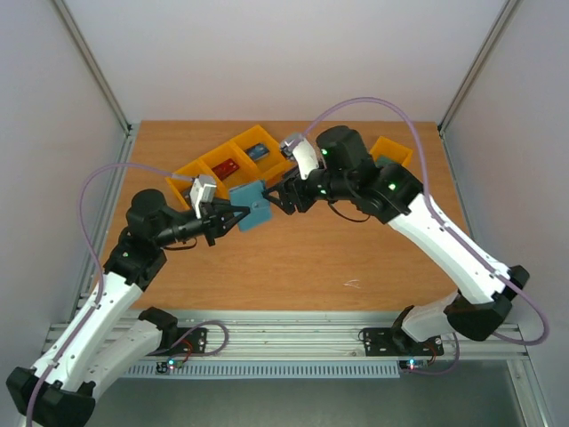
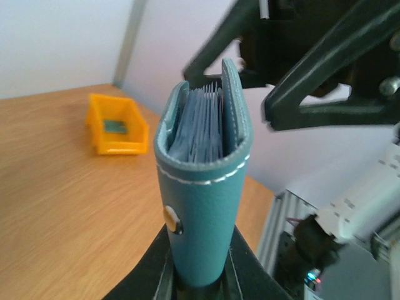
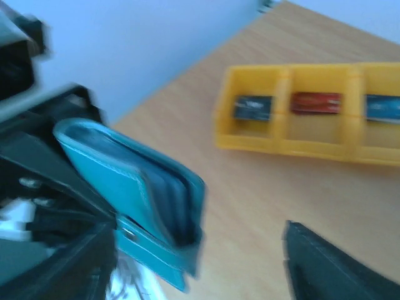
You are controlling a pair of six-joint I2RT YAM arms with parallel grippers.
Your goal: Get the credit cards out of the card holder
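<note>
The blue-teal card holder (image 1: 252, 206) is held above the table, my left gripper (image 1: 233, 216) shut on its folded spine. In the left wrist view the card holder (image 2: 203, 187) stands upright between my fingers (image 2: 150, 275), its mouth gaping slightly with lighter blue pockets showing. My right gripper (image 1: 283, 197) is open just beyond that open edge; in its own view the card holder (image 3: 137, 187) sits by the left finger (image 3: 62, 269), and nothing is gripped. Three credit cards lie in orange bins: dark grey (image 3: 253, 107), red (image 3: 315, 103) and blue (image 3: 382, 106).
The row of orange bins (image 1: 209, 160) stands at the back of the wooden table, behind both grippers. A separate orange bin (image 1: 391, 149) sits at the back right, partly hidden by the right arm; the left wrist view shows an orange bin (image 2: 115, 125) holding a small dark thing.
</note>
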